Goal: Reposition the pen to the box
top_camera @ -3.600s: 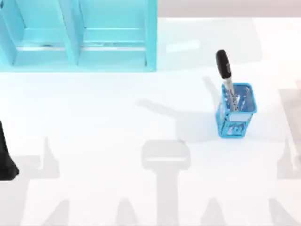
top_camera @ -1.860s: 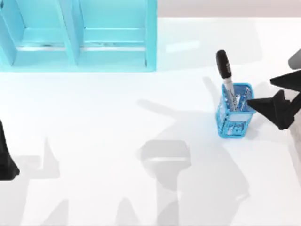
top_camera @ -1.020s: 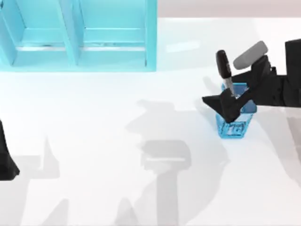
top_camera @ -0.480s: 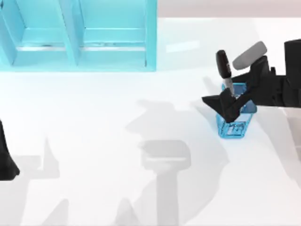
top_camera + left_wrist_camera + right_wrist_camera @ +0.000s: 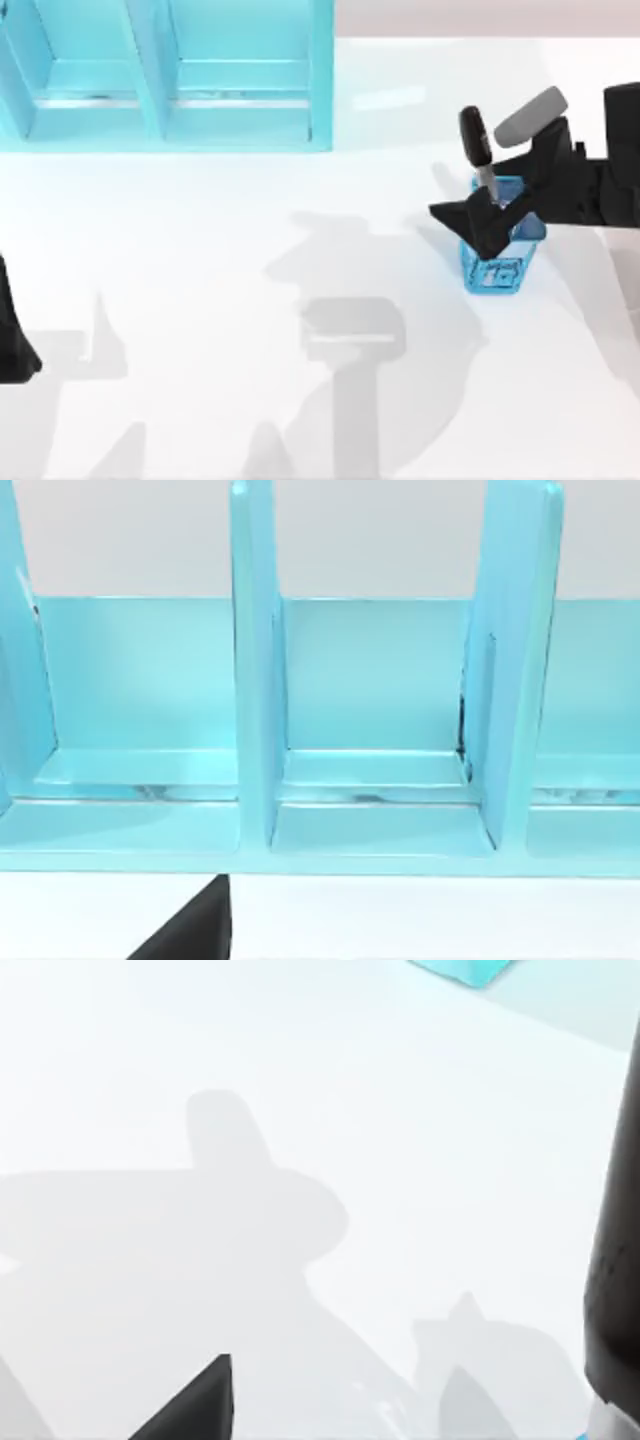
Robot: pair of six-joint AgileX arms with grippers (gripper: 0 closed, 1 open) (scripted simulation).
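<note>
The pen [image 5: 478, 150] stands tilted in the blue mesh holder [image 5: 497, 252] on the right half of the bench [image 5: 250, 300], its black end leaning up and toward the far side, the thin grey barrel dropping into the holder's mouth. In the right wrist view that black end [image 5: 612, 1260] rises along the edge, very close to the camera. Right at the barrel sits the right end effector [image 5: 492, 205], reaching in level from the right edge with its arm stretched across the bench; one dark finger [image 5: 460, 218] points out on the near side of the pen, another sits on the far side, and they look open, not closed on the barrel just above the holder's rim. The turquoise box [image 5: 170, 75], split by upright walls, stands at the far left, well apart from the pen. The left end effector [image 5: 15, 340] is parked at the left edge; whether it is apart or together, I cannot tell.
</note>
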